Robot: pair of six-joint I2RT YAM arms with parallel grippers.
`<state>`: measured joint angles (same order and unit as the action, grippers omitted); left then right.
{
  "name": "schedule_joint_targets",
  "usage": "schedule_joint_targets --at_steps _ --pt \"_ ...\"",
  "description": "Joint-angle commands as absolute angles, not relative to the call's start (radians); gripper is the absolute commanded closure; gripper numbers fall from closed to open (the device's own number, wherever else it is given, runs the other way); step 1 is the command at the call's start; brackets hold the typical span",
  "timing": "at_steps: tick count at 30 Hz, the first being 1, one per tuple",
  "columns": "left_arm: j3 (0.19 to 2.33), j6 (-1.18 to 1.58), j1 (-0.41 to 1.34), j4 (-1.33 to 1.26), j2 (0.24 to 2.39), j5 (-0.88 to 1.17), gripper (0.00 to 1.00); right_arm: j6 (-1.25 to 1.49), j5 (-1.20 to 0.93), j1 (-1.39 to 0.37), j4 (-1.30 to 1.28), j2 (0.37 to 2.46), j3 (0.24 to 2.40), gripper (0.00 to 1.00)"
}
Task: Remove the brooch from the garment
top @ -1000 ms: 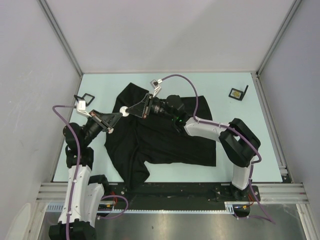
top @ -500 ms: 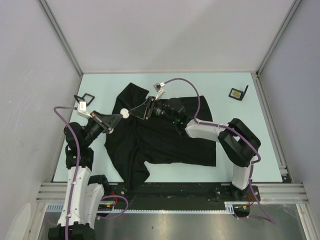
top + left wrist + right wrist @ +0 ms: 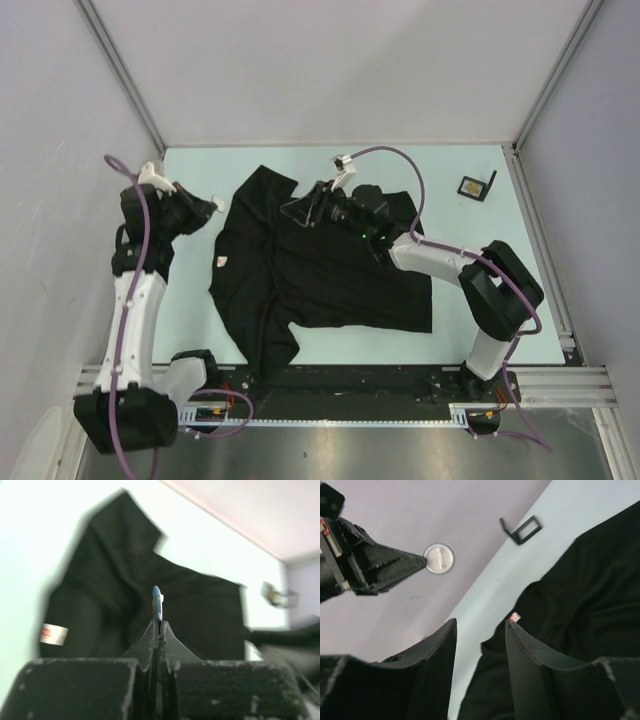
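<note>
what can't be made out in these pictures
brooch front: edge-on in the left wrist view, only its back shows in the right wrist view, tiny from above.
sleeve label print: blurred in the left wrist view, too small from above.
garment under the right arm: hidden from above.

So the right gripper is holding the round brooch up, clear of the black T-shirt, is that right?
Not quite: the left gripper pinches the brooch clear of the black T-shirt. The right wrist view shows it, with the right gripper open and empty.
</note>
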<state>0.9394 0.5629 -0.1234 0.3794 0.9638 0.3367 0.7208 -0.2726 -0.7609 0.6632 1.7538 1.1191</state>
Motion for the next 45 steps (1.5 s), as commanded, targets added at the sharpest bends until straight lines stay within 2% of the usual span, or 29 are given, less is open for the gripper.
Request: schedule_joint_targets --at_steps 1,7,14,22,31,40,45 --pt "1.113 0.387 -0.109 0.509 1.170 0.013 0.99 0.589 -0.196 -0.703 0.568 1.694 1.124 0.52" --pt "1.368 0.312 -0.086 0.501 1.457 -0.213 1.00 0.575 -0.222 -0.644 0.545 1.703 1.120 0.52" --pt "1.856 0.215 -0.075 0.610 1.947 -0.408 1.00 0.607 -0.278 -0.609 0.583 1.727 1.117 0.52" --pt "2.276 0.173 -0.083 0.739 2.298 -0.598 1.00 0.644 -0.339 -0.540 0.610 1.776 1.117 0.52" --pt "2.304 0.146 -0.120 0.733 2.416 -0.638 1.00 0.670 -0.396 -0.482 0.617 1.798 1.115 0.52" --pt "2.171 0.071 -0.127 0.663 2.385 -0.744 1.00 0.709 -0.428 -0.476 0.660 1.832 1.115 0.52" --pt "2.178 0.064 -0.127 0.672 2.408 -0.744 1.00 0.701 -0.425 -0.476 0.650 1.824 1.115 0.52"
